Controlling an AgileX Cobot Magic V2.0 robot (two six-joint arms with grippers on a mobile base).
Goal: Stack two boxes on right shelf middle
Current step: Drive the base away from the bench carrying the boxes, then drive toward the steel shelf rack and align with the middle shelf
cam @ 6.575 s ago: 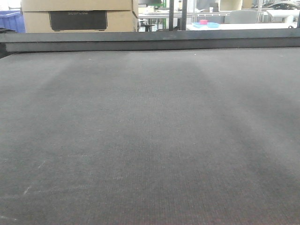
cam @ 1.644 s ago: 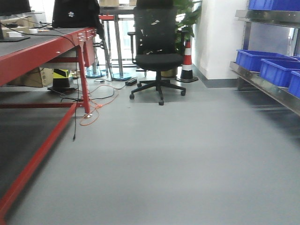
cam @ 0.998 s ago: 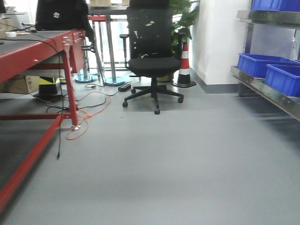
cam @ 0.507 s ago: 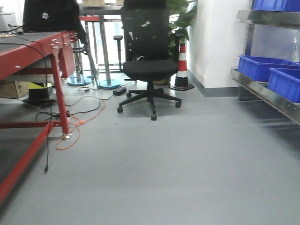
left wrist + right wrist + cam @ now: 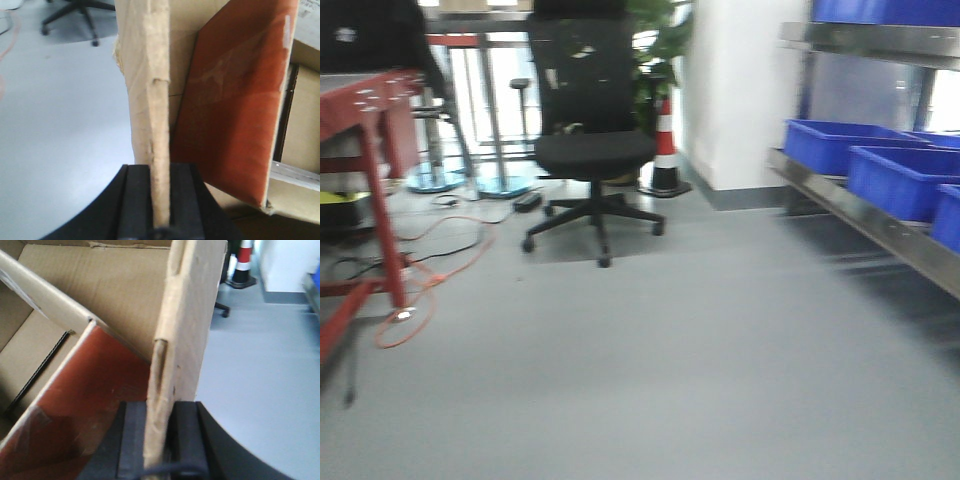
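Observation:
My left gripper [image 5: 160, 220] is shut on the upright side wall of an open brown cardboard box [image 5: 150, 90]; a reddish-brown inner flap [image 5: 235, 110] shows to its right. My right gripper [image 5: 162, 450] is shut on the opposite wall of the box [image 5: 190, 315], whose inside and reddish flap [image 5: 85, 410] lie to its left. The box hangs over grey floor. The stainless-steel shelf [image 5: 880, 225] runs along the right in the front view, its rail holding blue bins. No gripper or box shows in the front view.
A black office chair [image 5: 590, 140] stands ahead left of centre, a striped traffic cone [image 5: 665, 150] behind it by a white wall. A red-framed workbench [image 5: 365, 150] is at left with orange and black cables [image 5: 430, 270] on the floor. Blue bins [image 5: 880, 170] line the shelf.
The front view has swung from the dark bench top to the aisle, then on to the right: chair and workbench slid left, the shelf with blue bins came further in and closer.

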